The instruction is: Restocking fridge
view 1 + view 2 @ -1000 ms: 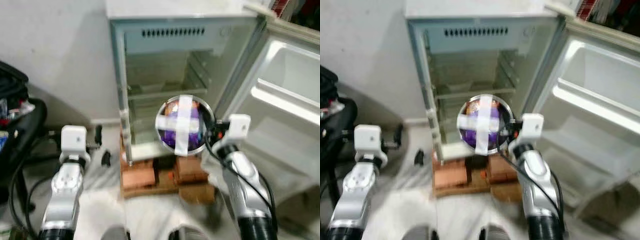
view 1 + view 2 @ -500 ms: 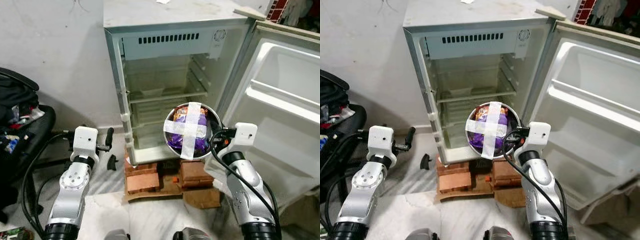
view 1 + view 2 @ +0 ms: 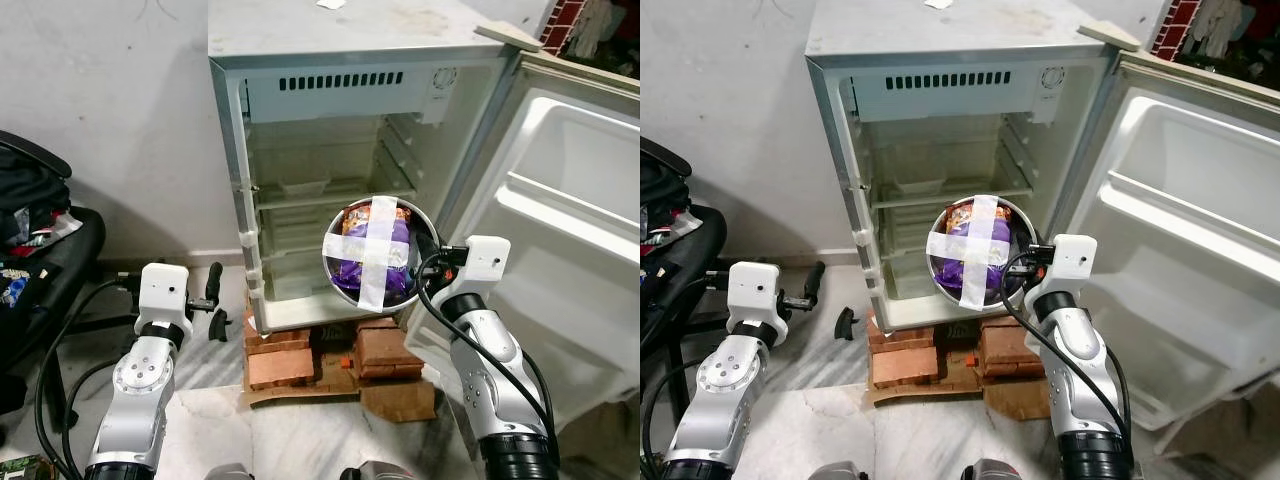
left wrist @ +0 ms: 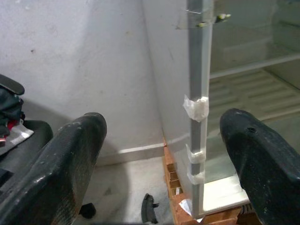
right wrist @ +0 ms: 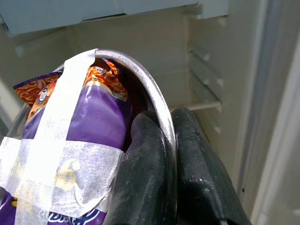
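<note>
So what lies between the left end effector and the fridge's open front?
In the left wrist view, bare floor apart from one small black part near the bricks under the fridge.

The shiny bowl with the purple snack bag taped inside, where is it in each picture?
Left eye view: the bowl sits mid-picture, before the open fridge, held by the right end effector.
Right eye view: the bowl is again central, just left of the right wrist.
Left wrist view: not in it.
Right wrist view: the bowl's rim is pinched between the black fingers.
Shared landmark: the fridge's shelves.
</note>
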You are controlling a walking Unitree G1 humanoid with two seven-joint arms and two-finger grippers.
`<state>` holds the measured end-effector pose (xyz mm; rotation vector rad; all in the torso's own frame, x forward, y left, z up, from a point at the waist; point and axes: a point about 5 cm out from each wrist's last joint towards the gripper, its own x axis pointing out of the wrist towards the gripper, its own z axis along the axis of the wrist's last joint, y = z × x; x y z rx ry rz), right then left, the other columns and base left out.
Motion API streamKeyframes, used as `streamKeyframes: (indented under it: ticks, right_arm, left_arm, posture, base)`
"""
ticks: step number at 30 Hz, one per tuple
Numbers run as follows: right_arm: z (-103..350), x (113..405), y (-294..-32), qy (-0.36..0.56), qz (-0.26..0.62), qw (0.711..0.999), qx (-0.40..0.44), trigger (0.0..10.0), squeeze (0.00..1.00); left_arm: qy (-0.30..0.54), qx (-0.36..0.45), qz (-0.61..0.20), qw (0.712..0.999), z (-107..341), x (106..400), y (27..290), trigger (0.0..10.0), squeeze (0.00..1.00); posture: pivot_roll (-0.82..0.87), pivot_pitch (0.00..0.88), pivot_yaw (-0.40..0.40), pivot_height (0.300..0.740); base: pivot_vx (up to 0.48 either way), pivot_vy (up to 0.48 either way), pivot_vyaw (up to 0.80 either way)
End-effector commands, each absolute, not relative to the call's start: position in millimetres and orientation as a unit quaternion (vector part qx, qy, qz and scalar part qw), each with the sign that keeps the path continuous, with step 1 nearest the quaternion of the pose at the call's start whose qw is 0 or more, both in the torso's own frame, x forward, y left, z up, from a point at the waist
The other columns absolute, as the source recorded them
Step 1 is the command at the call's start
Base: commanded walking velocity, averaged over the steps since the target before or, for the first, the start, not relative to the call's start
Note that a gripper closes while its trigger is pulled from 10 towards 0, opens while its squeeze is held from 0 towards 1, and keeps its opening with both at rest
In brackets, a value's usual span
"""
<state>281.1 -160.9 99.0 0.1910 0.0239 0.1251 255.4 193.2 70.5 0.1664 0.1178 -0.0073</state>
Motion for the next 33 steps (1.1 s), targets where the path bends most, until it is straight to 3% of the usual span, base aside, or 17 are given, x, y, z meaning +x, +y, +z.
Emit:
streamKeyframes:
  ticks: [1,33]
  right_arm:
    - [107,286,-159,-0.003,0.073,0.994,0.083,10.0,0.0]
    - [109,291,-159,-0.006,0.072,0.995,0.072,10.0,0.0]
  left_arm:
    - [0.058,0.06,0.01,0.996,72,253,197,10.0,0.0]
    - [0.074,0.047,0.015,0.996,69,241,200,10.0,0.0]
  posture:
    - [0.03,0.027,-0.065,0.74]
    - [0.04,0.035,-0.076,0.74]
  base:
    - [0.285,0.0,0.0]
    - [0.291,0.0,0.0]
